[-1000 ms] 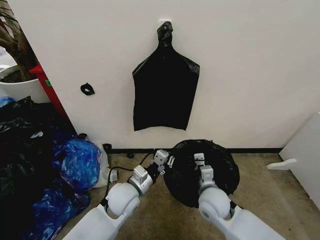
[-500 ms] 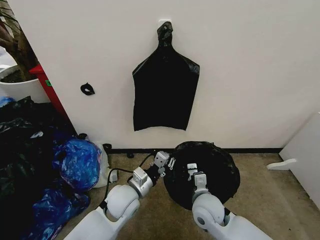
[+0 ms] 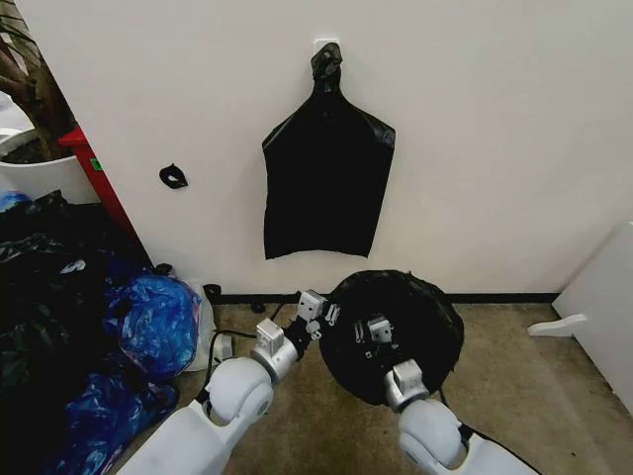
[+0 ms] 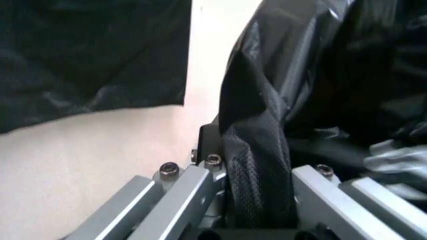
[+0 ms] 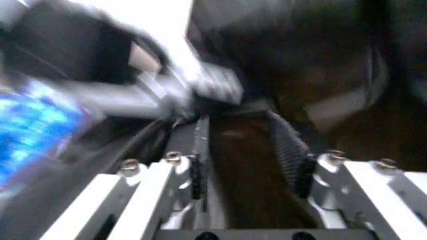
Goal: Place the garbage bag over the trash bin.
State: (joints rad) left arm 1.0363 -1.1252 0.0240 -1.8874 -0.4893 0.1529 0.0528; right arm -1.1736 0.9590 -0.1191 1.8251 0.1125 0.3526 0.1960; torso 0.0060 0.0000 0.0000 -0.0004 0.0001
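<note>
No writing legible; glossy, crinkled garbage bag (image 3: 415,322) drapes the bin; left gripper (image 3: 326,315) pinches its edge; right gripper (image 3: 375,332) hovers over it, fingers parted.

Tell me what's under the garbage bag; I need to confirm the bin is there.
The garbage bag drapes a round shape by the wall, covering everything beneath; no white bin shows. The left gripper pinches its edge; the right gripper hovers above.
</note>
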